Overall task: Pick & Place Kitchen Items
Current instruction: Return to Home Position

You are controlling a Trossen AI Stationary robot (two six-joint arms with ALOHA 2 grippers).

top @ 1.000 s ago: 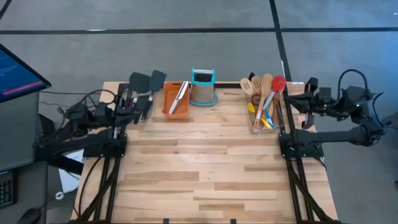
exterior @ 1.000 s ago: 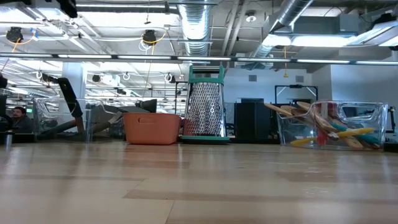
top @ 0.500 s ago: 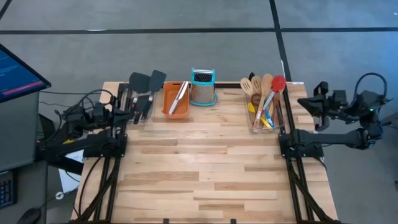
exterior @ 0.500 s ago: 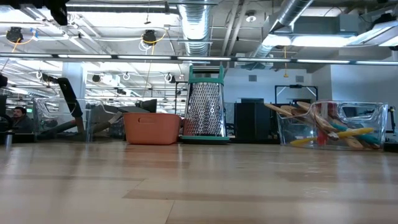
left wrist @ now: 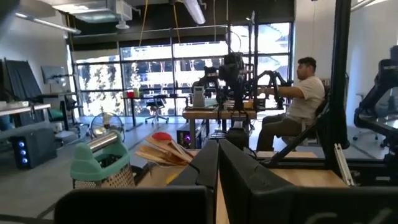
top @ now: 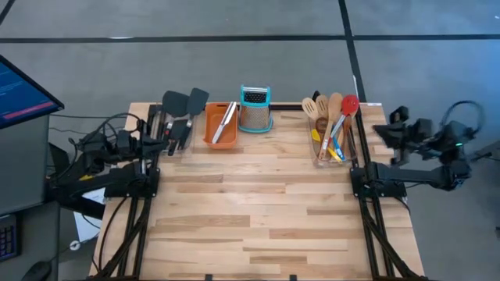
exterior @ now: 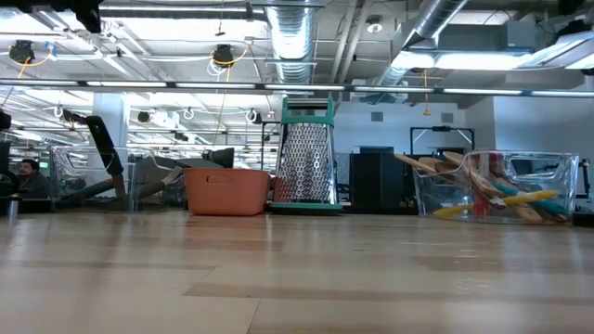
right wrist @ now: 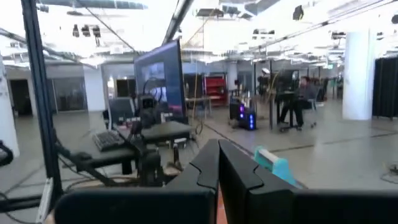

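Wooden spoons, slotted spatulas and red, yellow and blue spoons (top: pixel 331 125) lie together in a clear bin (exterior: pixel 492 190) at the table's far right. Two black turners (top: pixel 185 101) lie at the far left. A steel-handled tool (top: pixel 226 119) rests in the orange tray (top: pixel 215 133). My left gripper (top: pixel 186 129) hangs shut at the left edge, near the turners, and its wrist view shows its fingers (left wrist: pixel 217 162) together. My right gripper (top: pixel 381 129) is shut beyond the table's right edge, clear of the bin, fingers (right wrist: pixel 217 163) together.
A steel box grater with a teal top (top: pixel 255 109) stands between the tray and the bin at the far edge. The wooden tabletop (top: pixel 258 211) stretches bare toward the near edge. A monitor (top: pixel 23 90) stands left of the table. A seated person (left wrist: pixel 298 99) shows in the room beyond.
My right gripper has drawn back a little further right, staying shut. The utensils, tray and grater lie as before.
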